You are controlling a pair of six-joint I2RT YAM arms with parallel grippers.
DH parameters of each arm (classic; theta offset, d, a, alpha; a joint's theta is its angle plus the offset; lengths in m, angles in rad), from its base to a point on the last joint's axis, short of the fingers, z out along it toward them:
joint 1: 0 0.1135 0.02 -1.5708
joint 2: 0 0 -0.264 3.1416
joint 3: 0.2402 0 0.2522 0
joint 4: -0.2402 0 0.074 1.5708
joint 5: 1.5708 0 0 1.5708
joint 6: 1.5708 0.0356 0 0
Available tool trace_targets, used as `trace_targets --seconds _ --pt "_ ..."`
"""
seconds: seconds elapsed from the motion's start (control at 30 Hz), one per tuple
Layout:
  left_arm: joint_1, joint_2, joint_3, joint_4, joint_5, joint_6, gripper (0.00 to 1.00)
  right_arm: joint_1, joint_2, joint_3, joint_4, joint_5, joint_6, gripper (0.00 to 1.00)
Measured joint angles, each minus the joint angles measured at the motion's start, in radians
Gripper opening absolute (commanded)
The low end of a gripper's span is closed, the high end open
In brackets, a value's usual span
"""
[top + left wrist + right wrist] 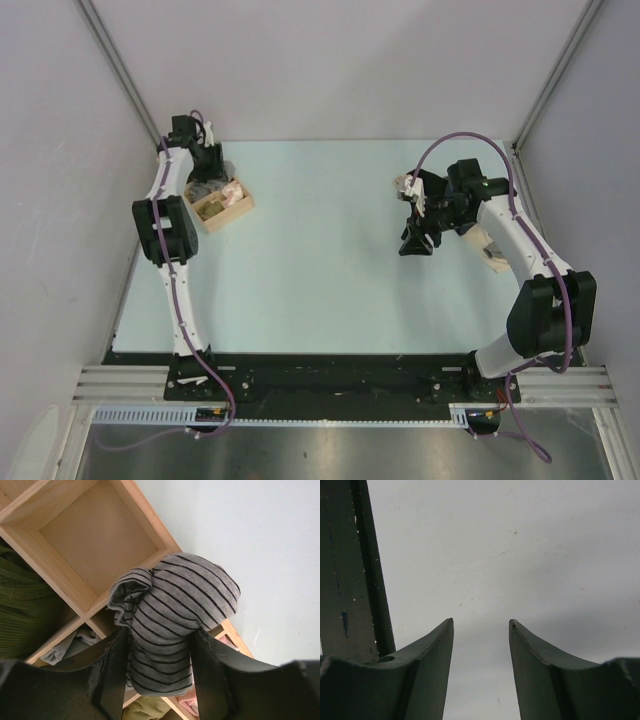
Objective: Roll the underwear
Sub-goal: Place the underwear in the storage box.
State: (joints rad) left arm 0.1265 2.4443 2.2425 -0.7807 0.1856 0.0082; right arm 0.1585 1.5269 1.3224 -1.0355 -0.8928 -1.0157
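Observation:
The underwear [175,605] is a tight grey roll with thin dark stripes. My left gripper [159,640] holds it, one finger pressed against each side, and the roll bulges out beyond the fingertips. It hangs over a divider of the wooden box [50,562], beside an empty compartment [100,535]. In the top view the left gripper [207,175] is at the box's [238,208] far end, at the back left of the table. My right gripper [415,243] hovers at the right of the table, open, and its wrist view shows nothing between the fingers [440,650].
Other compartments hold a dark green knit garment [20,610], a pale grey cloth [70,647], an olive-yellow cloth [147,711] and a pink one [187,705]. A small beige item [495,258] lies by the right arm. Walls enclose the table on three sides.

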Motion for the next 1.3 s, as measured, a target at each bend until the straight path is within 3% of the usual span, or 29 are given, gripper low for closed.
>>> trace_targets --seconds 0.83,1.17,1.3 --pt "0.025 -0.014 -0.012 0.014 0.092 -0.013 0.61 -0.001 0.000 0.000 -0.007 -0.014 -0.011 0.52" --pt "0.033 -0.018 -0.017 0.020 0.120 -0.032 0.61 -0.002 0.000 0.000 -0.007 -0.014 -0.012 0.52" --pt "0.036 -0.019 -0.017 0.019 0.125 -0.034 0.55 -0.002 0.000 0.000 -0.008 -0.014 -0.014 0.52"
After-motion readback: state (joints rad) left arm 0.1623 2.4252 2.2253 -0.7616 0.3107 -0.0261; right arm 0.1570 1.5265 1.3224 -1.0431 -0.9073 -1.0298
